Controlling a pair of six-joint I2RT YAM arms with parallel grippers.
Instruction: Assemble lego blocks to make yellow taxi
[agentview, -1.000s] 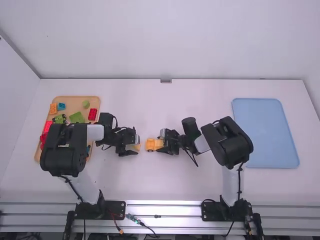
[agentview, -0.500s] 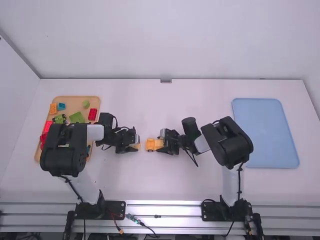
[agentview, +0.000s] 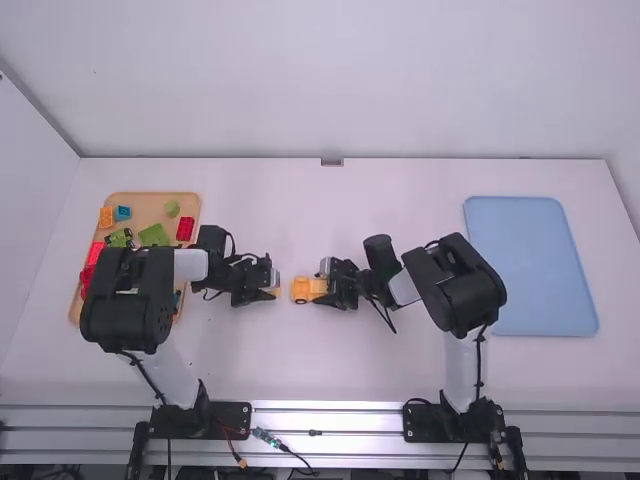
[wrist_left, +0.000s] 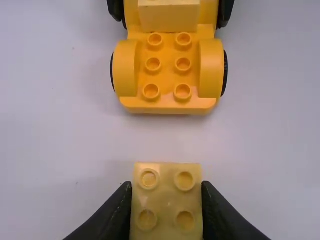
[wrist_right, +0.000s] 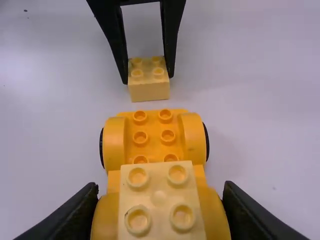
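The fingers of the left gripper (agentview: 268, 292) are pinched around a pale yellow brick (wrist_left: 167, 200), one finger along each side, and its four studs face up. The right gripper (agentview: 324, 290) has its fingers spread across the width of the yellow car base (wrist_right: 152, 132), holding it by the rounded fenders at the end towards the right arm.

That car base sits out on the white table (agentview: 330, 365), a bit left of the middle and roughly halfway between the far and near edges. A pale yellow block (wrist_right: 159, 197) is mounted on the end in the right gripper's hold, studs up. The other end, a flat bed with six bare studs between two fenders, points at the brick in the left gripper. The two are near each other but apart, with a gap of table between them.

Over by the table's left edge I can see a wooden tray (agentview: 150, 195), partly under the left arm. It carries an orange block (agentview: 106, 217) and a blue one (agentview: 123, 213) near its far left corner, a red block (agentview: 185, 229) by its right edge, and a green piece (agentview: 154, 235) between. A blue tray (agentview: 530, 265) lies near the table's right edge.
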